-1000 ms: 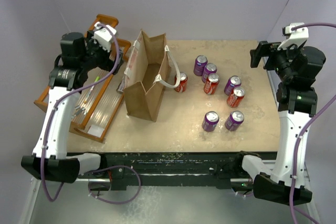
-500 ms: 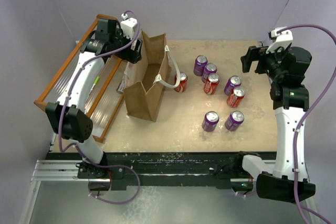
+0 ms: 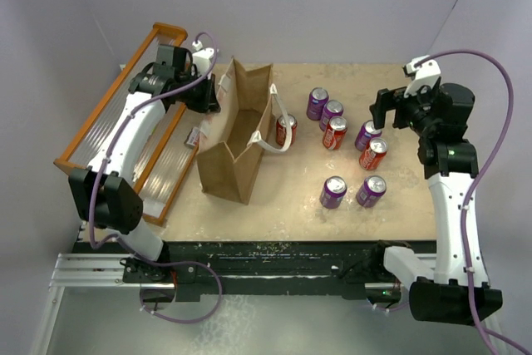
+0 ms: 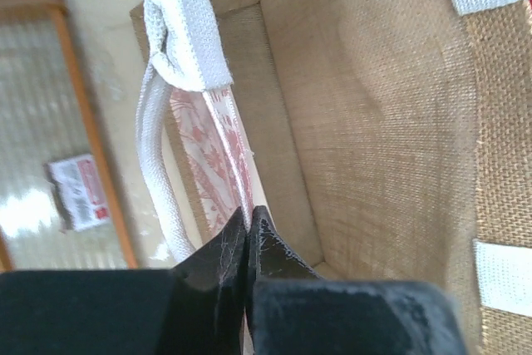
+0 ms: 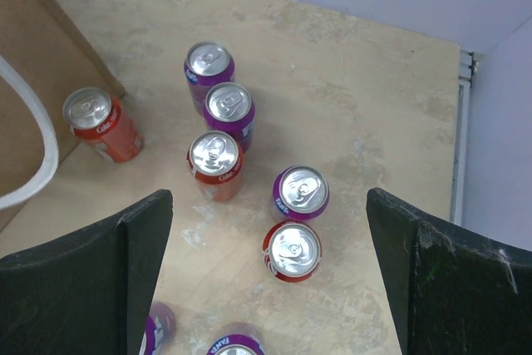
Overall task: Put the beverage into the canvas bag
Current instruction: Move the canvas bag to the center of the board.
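Note:
The tan canvas bag [image 3: 235, 143] stands open at the table's left, white handles flopped outward. My left gripper [image 3: 211, 94] is shut on the rim of its left wall. The left wrist view shows the jaws [image 4: 248, 215] pinched together on that patterned edge, a white handle [image 4: 179, 47] just left and the bag's inside [image 4: 374, 122] to the right. Several red and purple beverage cans stand upright right of the bag, the nearest a red one [image 3: 285, 130]. My right gripper [image 3: 384, 108] hangs open above the cluster, a purple can [image 5: 301, 191] and a red can [image 5: 293, 251] below its wide gap [image 5: 268, 205].
An orange slatted rack [image 3: 106, 126] lies left of the bag, under my left arm, with a small label card [image 4: 76, 191] on it. Two purple cans [image 3: 333, 191] stand nearest the front edge. The table's right edge [image 5: 462, 122] is close to the cans.
My left arm swung in from over the rack to the bag's left rim and shut on it; the bag shifted a little. My right gripper moved left, over the cans, still open.

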You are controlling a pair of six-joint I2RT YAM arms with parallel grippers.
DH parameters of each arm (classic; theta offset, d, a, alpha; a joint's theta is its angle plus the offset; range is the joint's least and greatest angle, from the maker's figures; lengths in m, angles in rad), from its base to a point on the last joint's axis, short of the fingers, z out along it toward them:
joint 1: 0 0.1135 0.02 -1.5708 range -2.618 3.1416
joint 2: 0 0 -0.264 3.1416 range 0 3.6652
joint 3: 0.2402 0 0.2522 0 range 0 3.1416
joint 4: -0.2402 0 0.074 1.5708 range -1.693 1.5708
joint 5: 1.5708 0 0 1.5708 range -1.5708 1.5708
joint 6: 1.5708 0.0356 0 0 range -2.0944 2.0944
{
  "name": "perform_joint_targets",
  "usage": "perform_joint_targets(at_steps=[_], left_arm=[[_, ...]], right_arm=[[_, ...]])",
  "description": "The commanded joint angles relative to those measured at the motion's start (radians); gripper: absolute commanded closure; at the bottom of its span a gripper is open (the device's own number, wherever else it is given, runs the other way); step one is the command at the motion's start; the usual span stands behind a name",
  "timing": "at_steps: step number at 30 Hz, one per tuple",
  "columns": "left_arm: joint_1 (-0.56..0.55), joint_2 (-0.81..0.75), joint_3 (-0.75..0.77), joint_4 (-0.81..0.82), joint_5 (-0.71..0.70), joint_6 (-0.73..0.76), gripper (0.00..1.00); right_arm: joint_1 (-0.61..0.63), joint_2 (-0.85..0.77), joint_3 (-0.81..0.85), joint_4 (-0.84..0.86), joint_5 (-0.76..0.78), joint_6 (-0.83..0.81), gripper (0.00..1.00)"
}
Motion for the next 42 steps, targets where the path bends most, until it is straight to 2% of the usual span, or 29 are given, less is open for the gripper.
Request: perform_joint_targets(at_steps=[1,11,17,20,22,24,28,36,42], left_arm=[[-0.008,-0.130,-0.097,-0.005,0.142,-0.073,1.00],[0.007,-0.311,-0.292,-0.001,0.096,-0.093,1.00],[0.070,-0.355,-0.360,0.036,0.210,-0.147,0.91],[0.082,-0.373,-0.387,0.046,0.237,-0.142,0.79],[0.098,-0.387,-0.394,0.049,0.250,-0.134,0.65],[0.118,-0.400,-0.395,0.052,0.261,-0.125,0.52],[0.156,-0.417,-0.378,0.053,0.272,-0.097,0.36],[0.162,-0.403,-0.275,-0.001,0.214,0.040,0.20],[0.166,-0.399,-0.274,-0.008,0.232,0.058,0.14]], right_arm=[[0.058,-0.007,-0.007,0.025,-0.030,-0.085,0.00],[0.189,0.075,-0.026,-0.058,-0.130,-0.191,0.00],[0.300,0.163,-0.082,0.070,-0.146,-0.162,0.00],[0.342,0.239,-0.094,0.152,-0.142,-0.129,0.00],[0.373,0.306,-0.072,0.191,-0.131,-0.129,0.00],[0.390,0.379,-0.033,0.203,-0.122,-0.129,0.00],[0.426,0.553,0.085,0.183,-0.113,-0.167,0.00],[0.492,0.791,0.291,0.062,-0.083,-0.260,0.00],[0.524,0.892,0.352,0.039,-0.058,-0.284,0.00]])
